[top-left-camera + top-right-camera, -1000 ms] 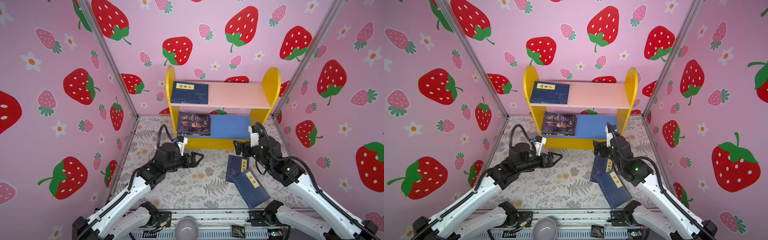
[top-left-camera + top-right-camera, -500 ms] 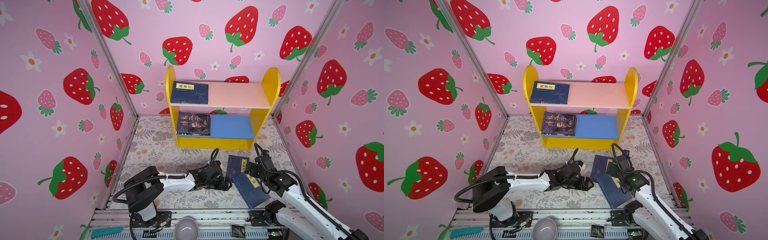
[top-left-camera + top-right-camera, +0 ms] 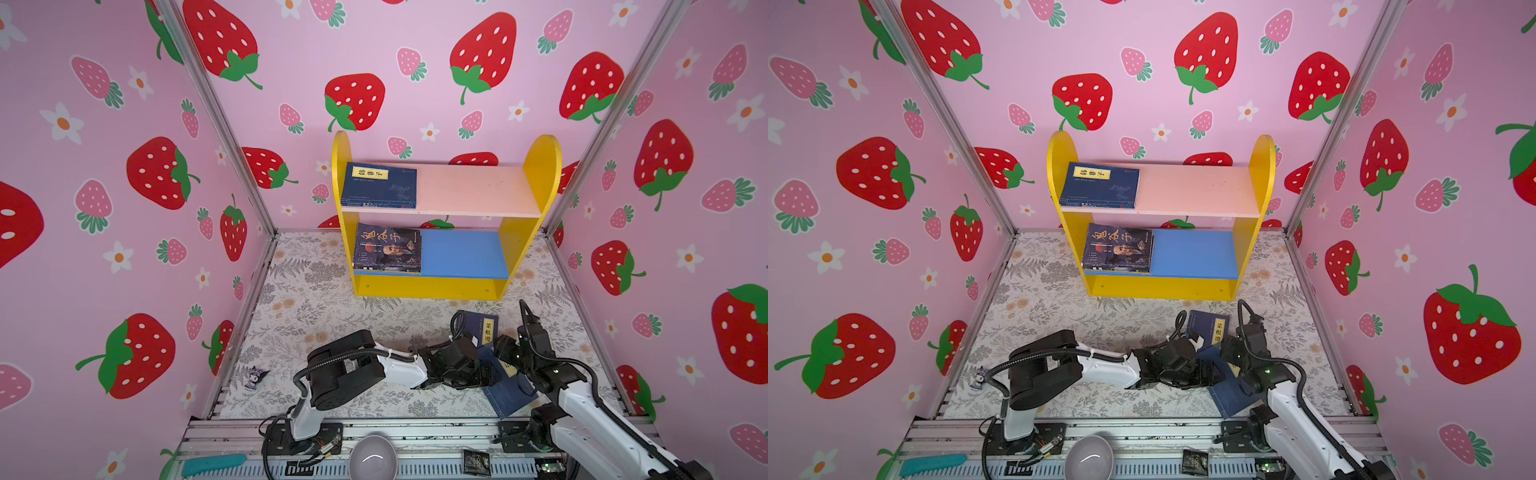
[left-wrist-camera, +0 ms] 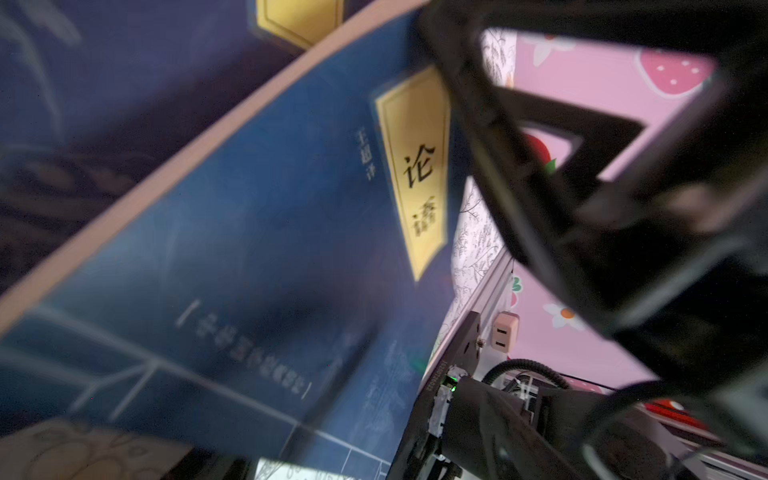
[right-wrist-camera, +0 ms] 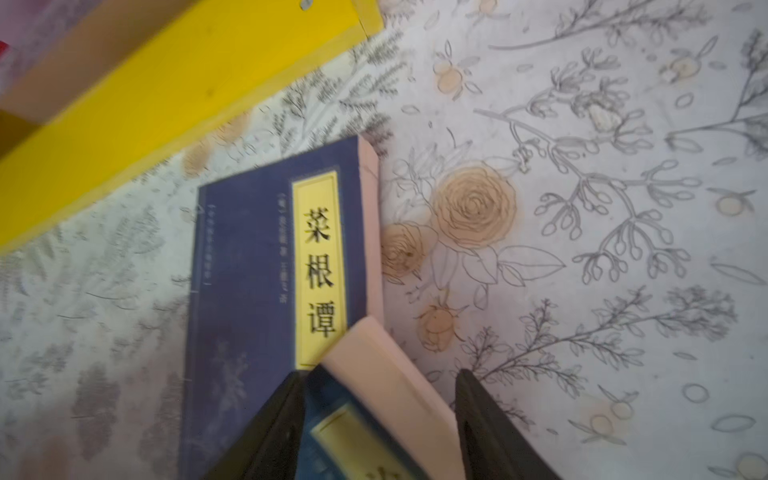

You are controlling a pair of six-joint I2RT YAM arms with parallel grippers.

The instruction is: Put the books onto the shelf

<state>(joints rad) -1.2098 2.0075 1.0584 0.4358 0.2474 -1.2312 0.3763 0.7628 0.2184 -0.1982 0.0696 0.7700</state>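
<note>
The shelf (image 3: 428,287) stands at the back with a navy book (image 3: 378,185) on its pink board and a dark portrait book (image 3: 386,249) on its blue board. Two navy books lie overlapping on the floor: a far one (image 3: 478,326) (image 5: 249,257) and a near one (image 3: 509,395) (image 4: 249,232). My right gripper (image 5: 379,374) straddles the near book's corner. One finger (image 5: 266,428) is by the cover, and floor shows between the page edge and the other fingertip. My left gripper (image 3: 486,374) sits low at that book's left edge, its jaws hidden.
Pink strawberry walls close in on three sides. The metal rail (image 3: 415,432) runs along the front, with a grey bowl (image 3: 372,457), a teal tool (image 3: 214,464) and a black packet (image 3: 476,460). A small figurine (image 3: 255,376) lies near the left wall.
Both grippers came down from in front of the shelf. The left arm swung right and low to the floor books; the right gripper dropped onto the near navy book.
</note>
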